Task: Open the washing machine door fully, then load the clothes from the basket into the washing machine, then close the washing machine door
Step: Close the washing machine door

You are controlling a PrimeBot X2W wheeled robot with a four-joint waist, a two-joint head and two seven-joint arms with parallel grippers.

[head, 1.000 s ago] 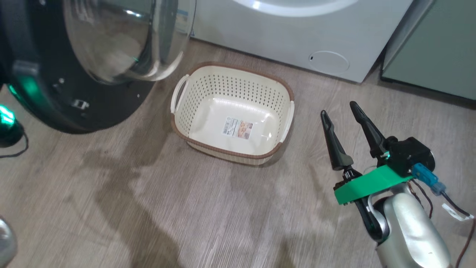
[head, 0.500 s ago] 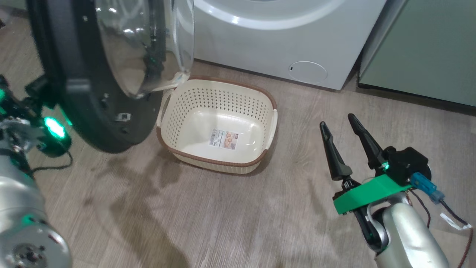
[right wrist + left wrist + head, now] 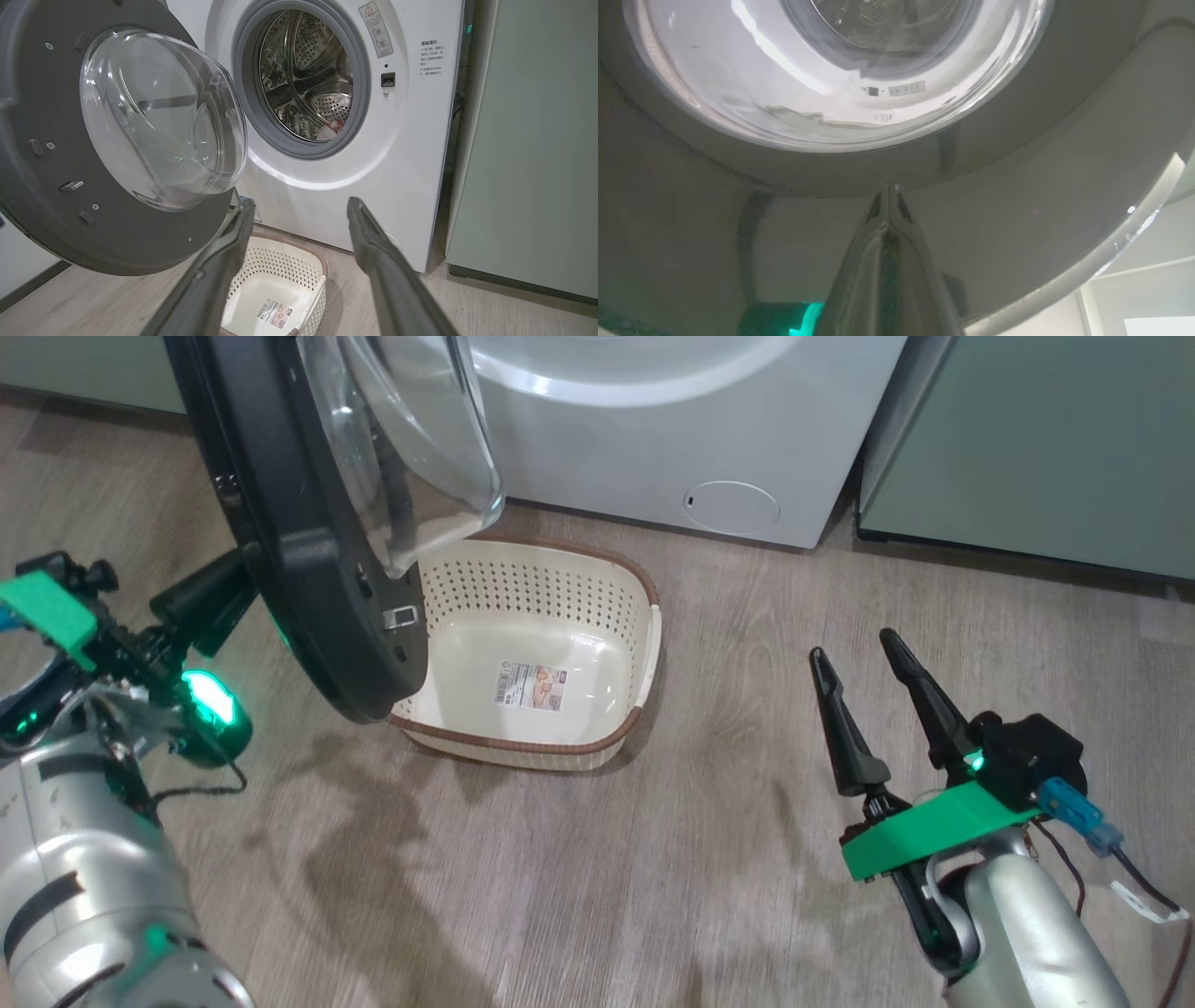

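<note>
The washing machine door (image 3: pixel 308 569), black-rimmed with a clear glass bowl, stands part open over the left end of the basket (image 3: pixel 644 644). My left gripper (image 3: pixel 229 586) is behind the door on its outer side. In the left wrist view it (image 3: pixel 889 189) is shut, with nothing held, its tips against the glossy black rim (image 3: pixel 1017 196). My right gripper (image 3: pixel 851 649) hovers open above the floor, right of the basket. The cream basket (image 3: pixel 314 268) holds a paper label and no garments. A bit of red and white clothes (image 3: pixel 332 127) lies low in the steel drum of the washing machine (image 3: pixel 411 154).
Pale green cabinets (image 3: pixel 1027 448) stand right of the washer. A small round white flap (image 3: pixel 731 506) sits low on the washer front. Wood-look floor (image 3: pixel 560 877) lies open in front of the basket and between my two arms.
My left arm has moved into view. Against the basket, the door has swung right toward the machine with my left gripper behind it. The right gripper stays open in place.
</note>
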